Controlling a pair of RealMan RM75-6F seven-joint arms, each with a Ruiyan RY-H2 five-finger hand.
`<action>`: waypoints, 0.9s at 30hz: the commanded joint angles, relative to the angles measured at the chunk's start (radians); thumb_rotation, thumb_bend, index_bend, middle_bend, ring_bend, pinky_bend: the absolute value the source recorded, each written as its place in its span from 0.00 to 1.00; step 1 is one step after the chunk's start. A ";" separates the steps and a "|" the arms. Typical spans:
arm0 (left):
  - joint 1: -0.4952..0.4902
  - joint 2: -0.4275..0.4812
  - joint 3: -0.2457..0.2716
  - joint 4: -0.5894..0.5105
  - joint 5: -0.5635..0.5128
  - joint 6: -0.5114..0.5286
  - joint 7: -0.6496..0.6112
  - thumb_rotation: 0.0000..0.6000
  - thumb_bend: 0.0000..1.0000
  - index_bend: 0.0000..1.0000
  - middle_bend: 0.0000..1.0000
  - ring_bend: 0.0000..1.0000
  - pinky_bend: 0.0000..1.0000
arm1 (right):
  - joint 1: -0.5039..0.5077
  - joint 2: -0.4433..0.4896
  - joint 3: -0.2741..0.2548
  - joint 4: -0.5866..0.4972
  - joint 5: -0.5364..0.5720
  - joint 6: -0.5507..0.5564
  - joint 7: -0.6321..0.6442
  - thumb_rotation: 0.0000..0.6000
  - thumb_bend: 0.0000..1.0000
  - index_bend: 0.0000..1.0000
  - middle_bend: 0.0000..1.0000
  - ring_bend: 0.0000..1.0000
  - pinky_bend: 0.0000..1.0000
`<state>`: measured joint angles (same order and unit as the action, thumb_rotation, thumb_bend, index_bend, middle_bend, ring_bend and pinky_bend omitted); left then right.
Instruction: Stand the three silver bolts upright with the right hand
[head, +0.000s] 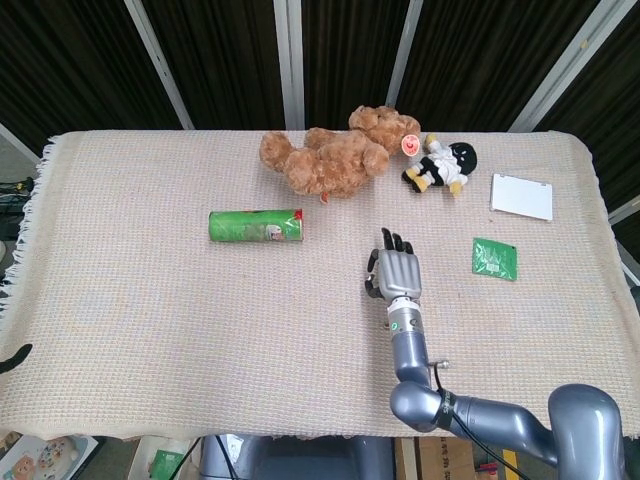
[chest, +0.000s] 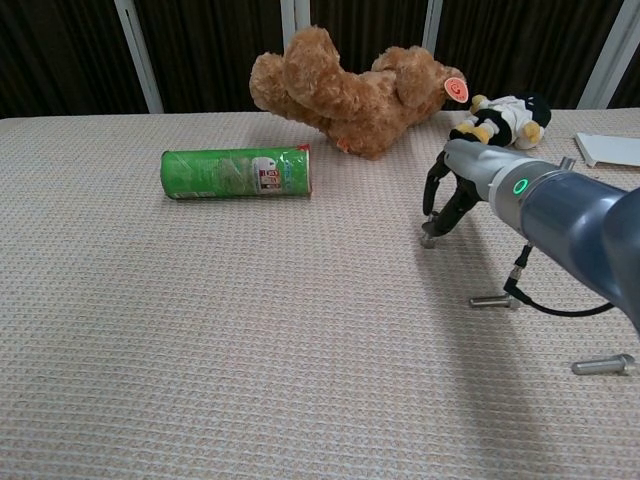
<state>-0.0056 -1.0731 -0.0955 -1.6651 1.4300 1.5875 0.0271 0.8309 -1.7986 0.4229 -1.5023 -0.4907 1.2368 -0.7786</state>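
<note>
While held: right hand (chest: 452, 190) pinches first bolt (chest: 429, 237), head on surface (chest: 250, 340).
Next bolts: second bolt (chest: 494, 301) and third bolt (chest: 603, 365) lie flat, nearer front edge.

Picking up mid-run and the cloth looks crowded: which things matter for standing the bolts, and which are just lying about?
For the job:
- right hand, fingers around one bolt, its end on the cloth
- second bolt, lying flat
- third bolt, lying flat

Lying about:
- green can on its side
- brown teddy bear
- small black-and-white plush
- white card
- green packet
</note>
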 joint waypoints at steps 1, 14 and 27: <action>0.000 0.000 0.000 0.000 0.000 0.000 -0.001 1.00 0.24 0.07 0.06 0.00 0.13 | 0.002 0.001 -0.002 -0.003 0.002 0.001 0.000 1.00 0.34 0.51 0.02 0.05 0.11; -0.001 -0.002 -0.002 0.002 -0.003 -0.001 0.001 1.00 0.24 0.07 0.06 0.00 0.13 | -0.002 0.091 -0.022 -0.148 -0.020 0.028 -0.030 1.00 0.23 0.21 0.00 0.00 0.05; -0.001 -0.003 -0.001 -0.002 0.000 0.001 0.003 1.00 0.24 0.07 0.06 0.00 0.13 | -0.174 0.352 -0.175 -0.450 -0.239 0.144 0.051 1.00 0.23 0.27 0.00 0.00 0.05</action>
<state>-0.0064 -1.0766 -0.0968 -1.6670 1.4296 1.5878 0.0309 0.6936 -1.4873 0.2839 -1.9150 -0.6919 1.3606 -0.7514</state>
